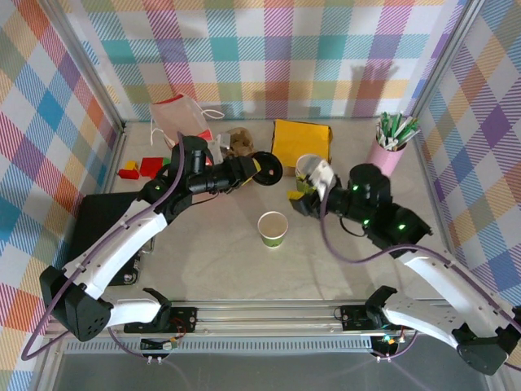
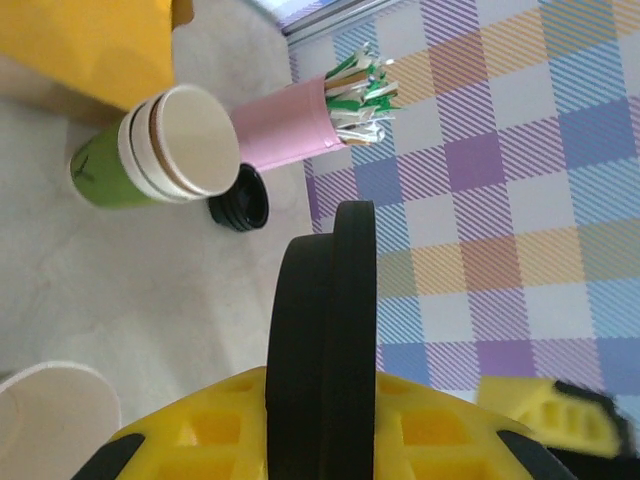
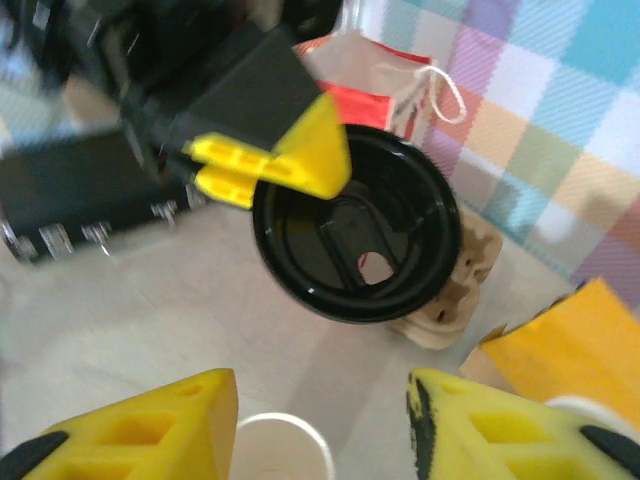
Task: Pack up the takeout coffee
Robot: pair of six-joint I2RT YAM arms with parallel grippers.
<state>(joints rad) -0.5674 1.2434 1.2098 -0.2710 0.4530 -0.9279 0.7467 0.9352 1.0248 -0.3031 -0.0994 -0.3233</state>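
Your left arm (image 1: 122,240) stretches from its base at the near left up and across toward the middle of the table (image 1: 212,269). The left gripper (image 1: 253,170) is clamped on the rim of the lid (image 1: 268,169), with a yellow finger on each side. The lid is round, black and glossy. It is held on edge above the table, its face turned toward your right wrist camera, and the left wrist camera sees it edge-on. The cup (image 1: 273,229) stands upright on the table, nearer to you than the lid and between the two arms. It is green with a white rim band, and its top is uncovered. Your right arm (image 1: 383,216) bends in from the near right. The right gripper (image 3: 320,400) has its fingers apart with nothing between them, sits just beside a stack of cups (image 1: 308,167), and points at the lid.
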